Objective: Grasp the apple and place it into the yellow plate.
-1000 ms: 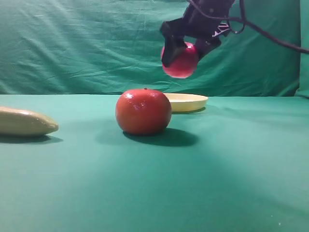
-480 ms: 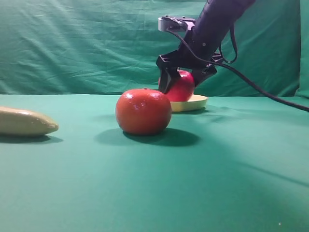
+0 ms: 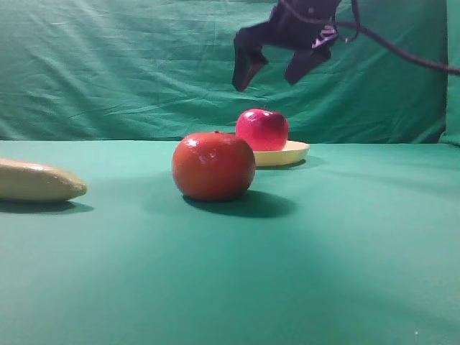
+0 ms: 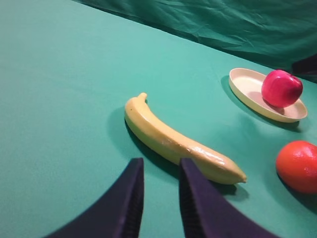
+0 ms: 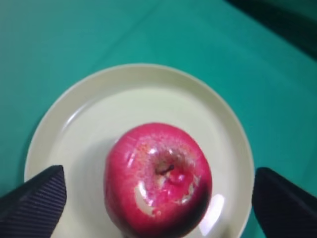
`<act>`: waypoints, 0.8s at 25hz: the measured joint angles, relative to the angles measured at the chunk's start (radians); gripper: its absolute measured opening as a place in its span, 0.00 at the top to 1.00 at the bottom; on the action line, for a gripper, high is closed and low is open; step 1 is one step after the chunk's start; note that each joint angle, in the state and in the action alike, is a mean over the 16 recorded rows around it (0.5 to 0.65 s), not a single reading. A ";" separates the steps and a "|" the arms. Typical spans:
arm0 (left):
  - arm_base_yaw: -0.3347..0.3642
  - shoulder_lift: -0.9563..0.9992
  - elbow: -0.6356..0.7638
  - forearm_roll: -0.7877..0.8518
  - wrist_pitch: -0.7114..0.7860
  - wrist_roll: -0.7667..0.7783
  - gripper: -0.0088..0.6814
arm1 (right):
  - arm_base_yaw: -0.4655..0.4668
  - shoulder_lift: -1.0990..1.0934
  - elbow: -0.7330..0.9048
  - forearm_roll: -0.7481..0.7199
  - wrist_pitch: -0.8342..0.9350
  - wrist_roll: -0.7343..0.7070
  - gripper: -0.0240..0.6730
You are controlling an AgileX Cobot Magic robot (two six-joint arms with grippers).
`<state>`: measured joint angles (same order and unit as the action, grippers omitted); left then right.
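The dark crimson apple [image 3: 262, 129] sits upright in the pale yellow plate [image 3: 293, 152] at the back of the table. My right gripper [image 3: 268, 77] hangs open and empty in the air straight above it, well clear. In the right wrist view the apple [image 5: 158, 181] rests stem up in the plate [image 5: 99, 114], with my dark fingertips [image 5: 34, 198] spread wide on either side. The left wrist view shows the apple [image 4: 281, 88] in the plate [image 4: 247, 84] far off, and my left gripper [image 4: 159, 168] is empty with its fingers close together.
An orange-red tomato-like fruit [image 3: 213, 165] stands in front of the plate, partly hiding it. A long beige banana [image 3: 36, 180] lies at the left; it lies just ahead of my left gripper in the left wrist view [image 4: 173, 141]. Green cloth covers table and backdrop.
My right gripper lowered the apple into the plate, opened, let it go and rose clear above it. The apple now rests in the plate.
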<state>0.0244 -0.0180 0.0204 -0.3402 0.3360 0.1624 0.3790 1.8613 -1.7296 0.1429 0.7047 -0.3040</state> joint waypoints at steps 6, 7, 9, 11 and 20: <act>0.000 0.000 0.000 0.000 0.000 0.000 0.76 | -0.008 -0.178 0.048 -0.010 0.129 0.079 0.82; 0.000 0.000 0.000 0.000 0.000 0.000 0.76 | -0.008 -0.210 0.068 -0.010 0.138 0.091 0.86; 0.000 0.000 0.000 0.000 0.000 0.000 0.76 | -0.009 -0.279 0.119 -0.011 0.144 0.114 0.92; 0.000 0.000 0.000 0.000 0.000 0.000 0.76 | -0.009 -0.352 0.183 -0.012 0.135 0.136 0.95; 0.000 0.000 0.000 0.000 0.000 0.000 0.76 | -0.009 -0.743 0.581 -0.013 -0.001 0.176 0.97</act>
<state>0.0244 -0.0180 0.0204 -0.3402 0.3360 0.1624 0.3700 1.1186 -1.1488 0.1302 0.7036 -0.1281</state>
